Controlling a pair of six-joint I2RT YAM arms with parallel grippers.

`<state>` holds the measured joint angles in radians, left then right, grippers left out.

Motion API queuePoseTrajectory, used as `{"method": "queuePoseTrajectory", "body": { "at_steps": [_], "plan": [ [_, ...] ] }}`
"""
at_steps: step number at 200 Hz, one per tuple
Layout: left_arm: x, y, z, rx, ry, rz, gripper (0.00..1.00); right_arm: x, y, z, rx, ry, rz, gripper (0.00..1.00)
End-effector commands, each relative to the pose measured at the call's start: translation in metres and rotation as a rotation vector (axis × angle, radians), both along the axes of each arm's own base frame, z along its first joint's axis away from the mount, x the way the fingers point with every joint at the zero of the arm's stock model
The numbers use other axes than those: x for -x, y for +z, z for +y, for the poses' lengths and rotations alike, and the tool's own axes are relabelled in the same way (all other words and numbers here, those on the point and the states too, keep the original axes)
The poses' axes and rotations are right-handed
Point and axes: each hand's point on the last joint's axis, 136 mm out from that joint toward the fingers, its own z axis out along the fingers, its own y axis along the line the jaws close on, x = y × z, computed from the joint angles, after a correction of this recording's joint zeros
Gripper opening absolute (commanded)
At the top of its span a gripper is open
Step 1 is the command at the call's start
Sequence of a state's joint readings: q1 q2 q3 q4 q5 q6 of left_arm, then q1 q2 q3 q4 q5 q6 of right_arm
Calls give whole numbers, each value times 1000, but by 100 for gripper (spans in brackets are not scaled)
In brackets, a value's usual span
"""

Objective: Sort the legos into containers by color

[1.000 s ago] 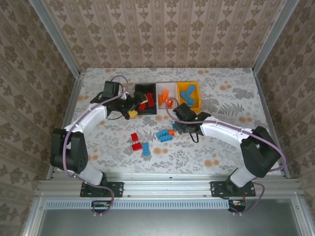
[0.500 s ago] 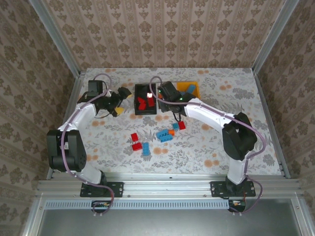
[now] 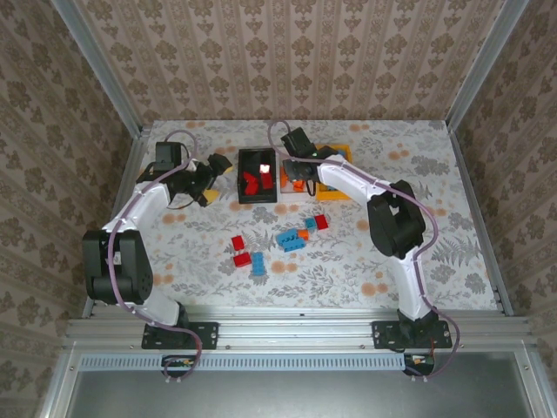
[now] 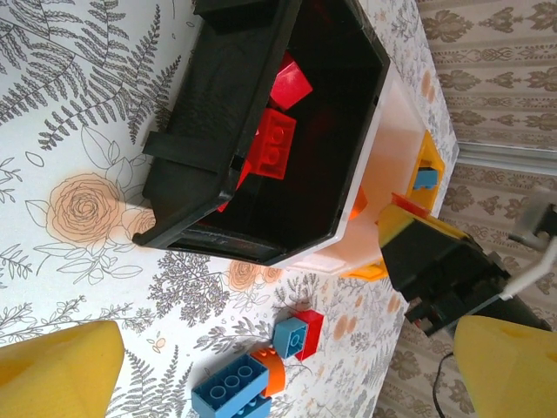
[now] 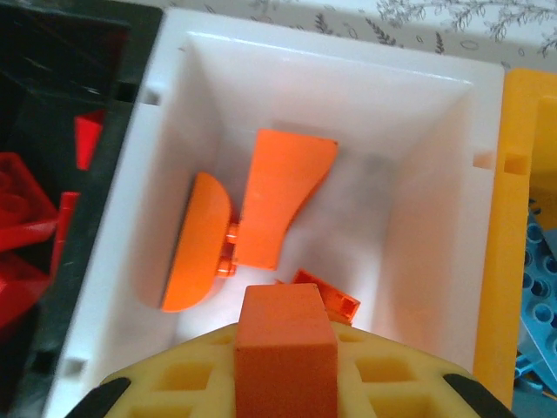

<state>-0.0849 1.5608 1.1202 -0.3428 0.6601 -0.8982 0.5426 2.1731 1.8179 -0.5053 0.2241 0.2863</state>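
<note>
One orange brick (image 5: 285, 344) is what the coming move turns on, and I have it clenched between the yellow pads (image 5: 174, 379) of my right hand (image 3: 298, 174). From the right wrist view the brick hangs directly over the open mouth of the white bin (image 5: 418, 218), well inside its rim. The black bin (image 5: 52, 87) lies off to one side and the yellow bin (image 5: 522, 174) to the other. Orange pieces (image 5: 261, 218) already lie on the white floor straight below the brick. I judge that the target is simply downward from the hand, with no sideways correction needed before letting go.

My left hand (image 3: 218, 181) is released, its jaws spread wide. It sits on the far side of the black bin from the right arm, holding nothing.

Several loose bricks (image 3: 287, 238) in red, blue and orange wait on the worktop (image 3: 392, 252), nearer the arm bases than the bins. The cluster around the blue one lies closer to my right arm, the red pair (image 3: 239, 252) closer to my left. I reckon either hand could take its own side once this brick drops.
</note>
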Motion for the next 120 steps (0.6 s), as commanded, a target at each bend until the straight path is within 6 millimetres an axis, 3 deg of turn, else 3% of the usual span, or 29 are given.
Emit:
{"method": "queuePoseTrajectory", "body": {
  "at_steps": [1, 25, 48, 73, 100, 120],
  "plan": [
    [-4, 11, -4, 35, -11, -22, 99, 2, -14, 3, 29, 33, 61, 25],
    [-4, 10, -7, 41, -17, -19, 99, 1, -7, 11, 29, 65, 58, 31],
    [-3, 11, -10, 41, -28, -27, 100, -2, 5, 11, 26, 67, 37, 53],
    [-3, 13, -12, 37, -39, -40, 100, 4, 34, 10, 11, 66, -12, 56],
    [-1, 14, -15, 37, -44, -40, 100, 36, 61, 6, -24, 54, -64, 56],
    [1, 14, -15, 35, -39, -33, 99, 78, 63, 30, -107, 97, -62, 52]
  ]
}}
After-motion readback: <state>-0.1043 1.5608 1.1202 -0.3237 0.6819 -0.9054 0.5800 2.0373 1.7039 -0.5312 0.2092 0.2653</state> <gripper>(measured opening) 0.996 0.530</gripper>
